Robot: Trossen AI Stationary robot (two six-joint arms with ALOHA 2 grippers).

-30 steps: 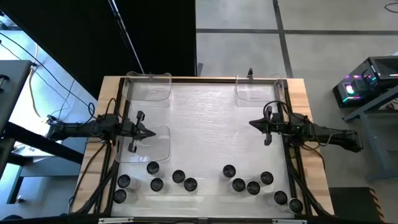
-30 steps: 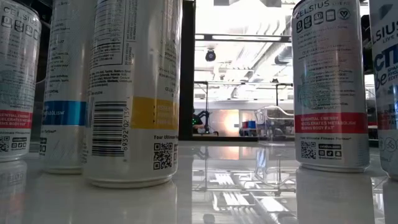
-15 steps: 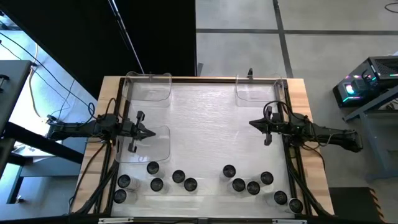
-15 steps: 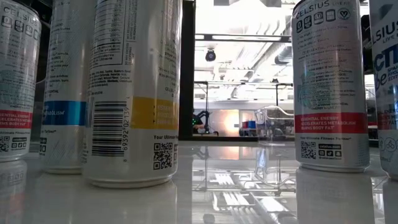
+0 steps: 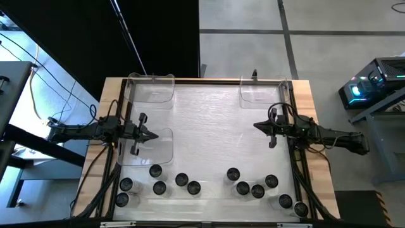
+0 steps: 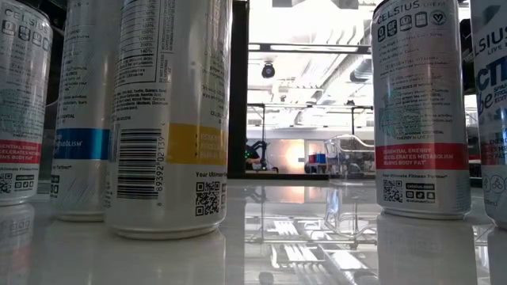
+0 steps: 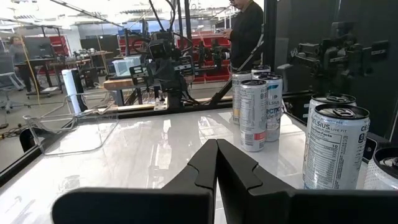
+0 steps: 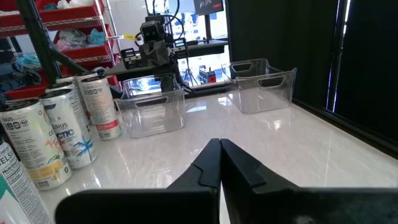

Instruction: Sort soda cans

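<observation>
Nothing was moved since earlier frames. Left gripper [image 5: 150, 135] and right gripper [image 5: 259, 125], fingers pressed together, were parked either side of the table [image 5: 209, 126]; soda cans [image 5: 190, 183] stood unsorted along its near edge, probably awaiting the first pick.

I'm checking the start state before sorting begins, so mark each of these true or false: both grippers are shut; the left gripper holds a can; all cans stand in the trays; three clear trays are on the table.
1. Both grippers are shut. True: the left gripper and right gripper have fingers together.
2. The left gripper holds a can. False: it is empty.
3. All soda cans stand in trays. False: they stand on the bare table near its front edge.
4. Three clear trays are there. True.
</observation>
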